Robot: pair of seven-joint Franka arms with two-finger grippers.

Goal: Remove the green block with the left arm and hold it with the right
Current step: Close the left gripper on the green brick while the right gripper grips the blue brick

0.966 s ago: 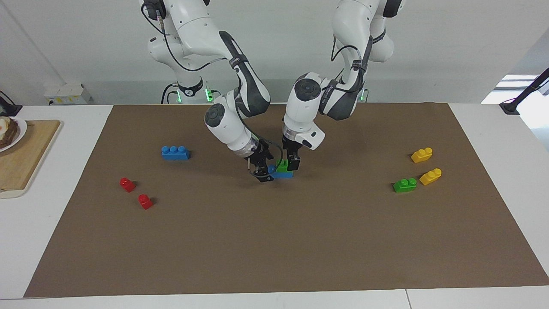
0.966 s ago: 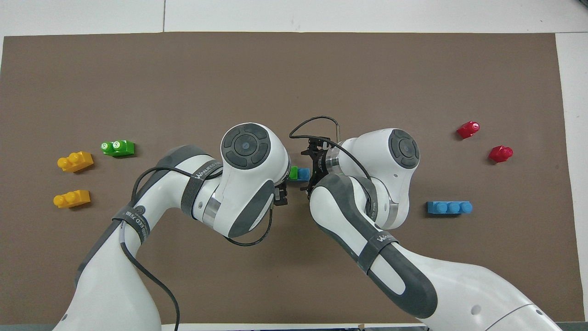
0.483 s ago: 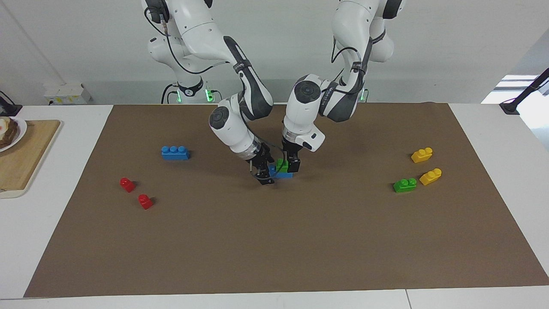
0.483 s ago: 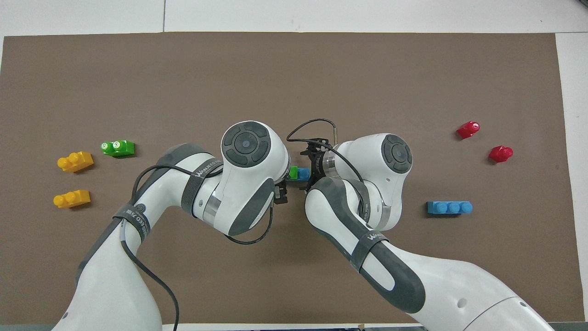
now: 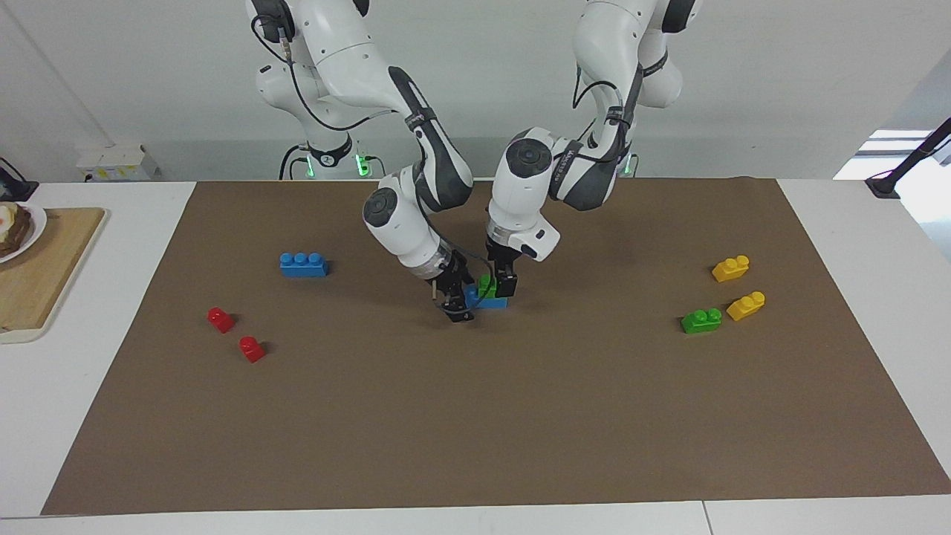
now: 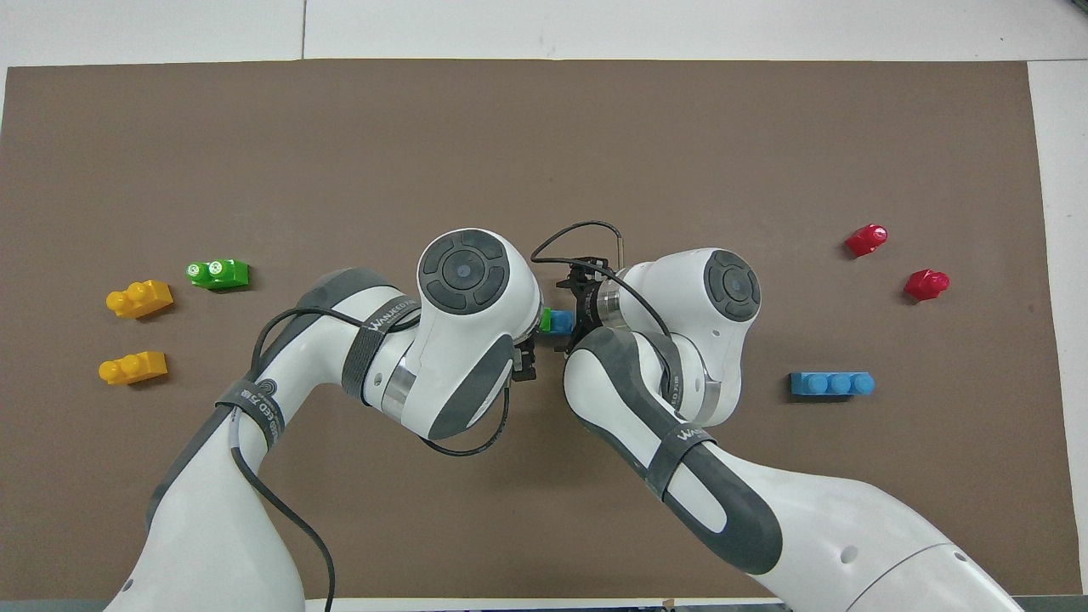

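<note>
Item: green block, seated on a blue brick mid-tabletop, between both arms.
Left hand: down at the green block; grip cannot be told.
Right hand: at the blue brick's end; gripper open.
Step, as judged: bracing before separation.
Next: left lifts straight up, right pins the base.

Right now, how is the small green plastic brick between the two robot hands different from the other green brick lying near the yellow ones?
The green brick between the grippers sits stacked on a blue brick; the loose green brick lies on the brown mat. The first is mid-table at the left gripper and right gripper; the second is beside yellow bricks, untouched. Both look alike.
</note>
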